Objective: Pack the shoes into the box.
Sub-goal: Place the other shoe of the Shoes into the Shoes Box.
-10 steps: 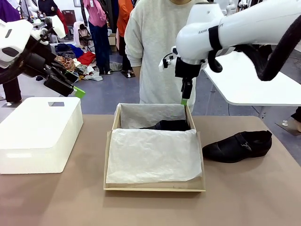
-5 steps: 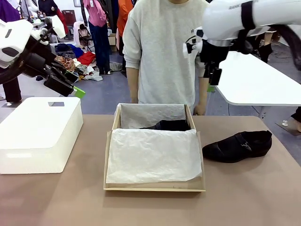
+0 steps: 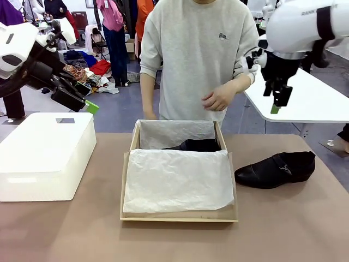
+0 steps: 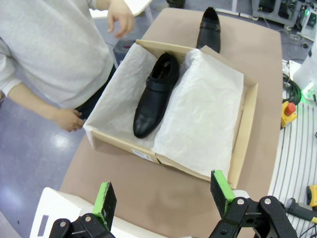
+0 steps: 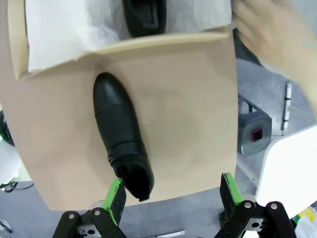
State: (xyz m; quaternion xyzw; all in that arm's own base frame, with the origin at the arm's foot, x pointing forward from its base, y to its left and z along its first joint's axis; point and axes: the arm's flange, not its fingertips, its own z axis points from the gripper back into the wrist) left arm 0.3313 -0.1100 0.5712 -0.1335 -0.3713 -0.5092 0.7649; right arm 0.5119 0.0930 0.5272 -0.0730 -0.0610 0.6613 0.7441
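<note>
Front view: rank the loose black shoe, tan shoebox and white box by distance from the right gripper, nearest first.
1. Black leather strap shoe, lying at the right, beneath the right gripper.
2. Tan cardboard shoebox, centre.
3. White rounded-edge box, far left.

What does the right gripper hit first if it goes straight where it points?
Probably bare tabletop beside the heel of the loose black dress shoe; nothing nearer lies ahead of the open right gripper. Depth is unclear; it might clip the shoe.

Two black shoes (image 3: 275,169) (image 3: 196,145), one cardboard box (image 3: 180,219), one white box (image 3: 46,147), one person (image 3: 196,60), two robot arms (image 3: 22,54) (image 3: 305,24)
</note>
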